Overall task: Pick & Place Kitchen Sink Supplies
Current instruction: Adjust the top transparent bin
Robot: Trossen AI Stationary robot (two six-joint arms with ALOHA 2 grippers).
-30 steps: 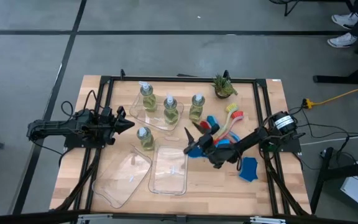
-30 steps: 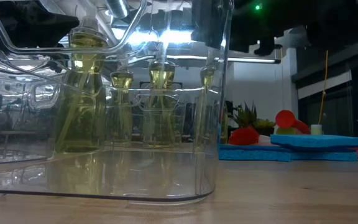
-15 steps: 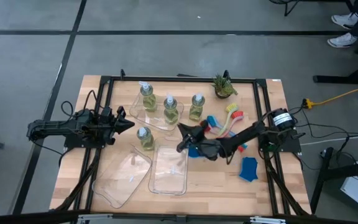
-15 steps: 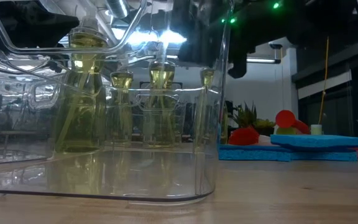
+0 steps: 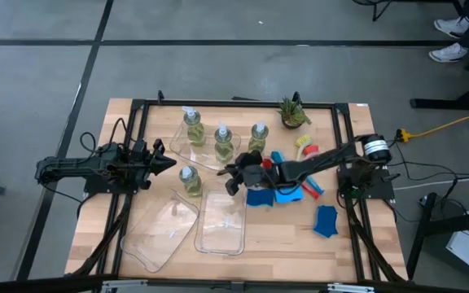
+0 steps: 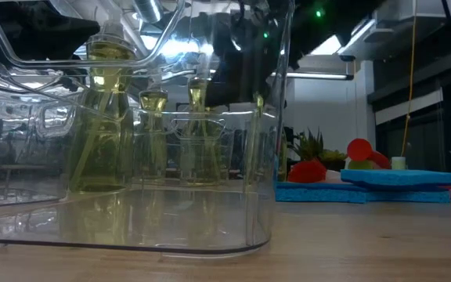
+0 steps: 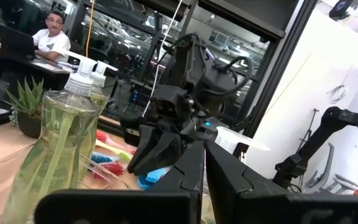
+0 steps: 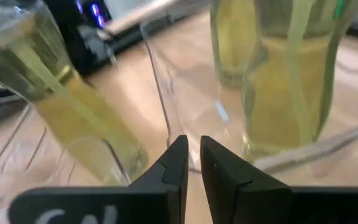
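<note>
Three clear pump bottles [image 5: 222, 145] of yellow-green liquid stand at the far middle, two of them on a clear tray [image 5: 204, 158]. Another bottle [image 5: 190, 181] stands alone nearer. Blue sponges [image 5: 259, 198] lie flat at centre right, one more sponge piece [image 5: 326, 220] nearer. Red, blue and yellow-green brushes [image 5: 304, 151] lie beside them. My right gripper [image 5: 229, 181] hovers shut and empty between the lone bottle and the tray, pointing toward the table's left; its fingers [image 8: 179, 163] nearly meet. My left gripper [image 5: 172, 163] waits shut at the left [image 7: 205, 168].
Two empty clear trays [image 5: 221, 221] [image 5: 159, 232] lie near the front edge. A small potted plant [image 5: 292, 113] stands at the far right. In the low view a tray wall [image 6: 276, 157] fills the foreground, with sponges [image 6: 398, 178] to its right.
My right gripper has gone from above the blue sponges a little toward the table's left, and down. It has turned and now points down at a slant. The sponges stay flat on the table.
</note>
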